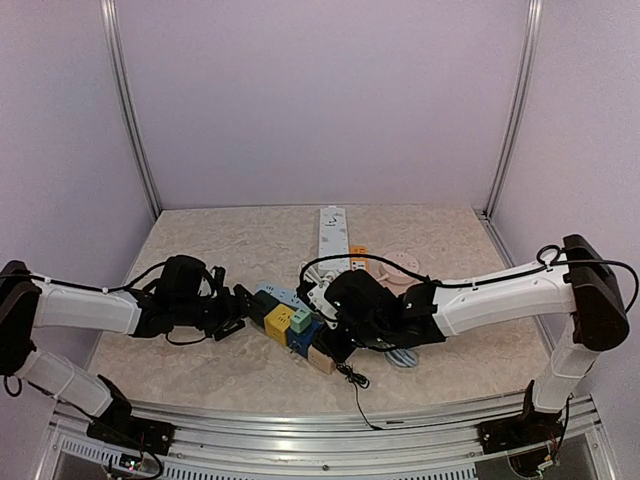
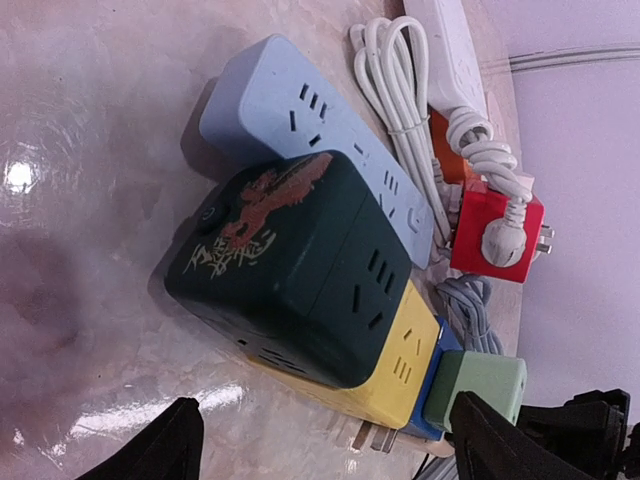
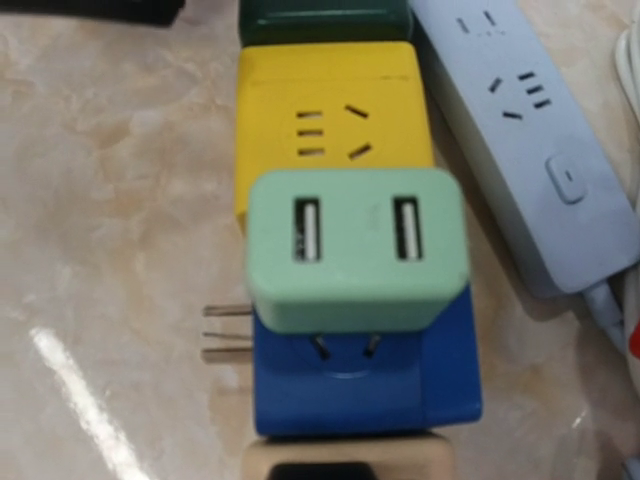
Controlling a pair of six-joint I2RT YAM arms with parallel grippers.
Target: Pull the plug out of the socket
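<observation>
A chain of cube sockets lies on the table: a dark green cube point(image 2: 290, 260) point(image 1: 262, 308), a yellow cube point(image 2: 405, 355) point(image 3: 330, 110), a blue cube point(image 3: 370, 390) point(image 1: 303, 335) and a beige cube point(image 3: 345, 455) point(image 1: 321, 360). A mint-green USB plug point(image 3: 355, 250) point(image 2: 480, 385) sits in the blue cube's top socket. My left gripper point(image 2: 325, 410) point(image 1: 240, 308) is open, with one finger on each side of the chain's green and yellow end. My right gripper point(image 1: 335, 345) is shut at the beige cube. Its fingers are mostly hidden below the edge of the right wrist view.
A pale blue power strip point(image 2: 300, 120) point(image 3: 530, 130) lies right beside the chain. Behind it are a white power strip point(image 1: 332, 230), a red cube point(image 2: 497, 235) with a white plug and coiled cable, and a pink disc point(image 1: 395, 265). A thin black cable point(image 1: 355, 385) trails toward the front edge.
</observation>
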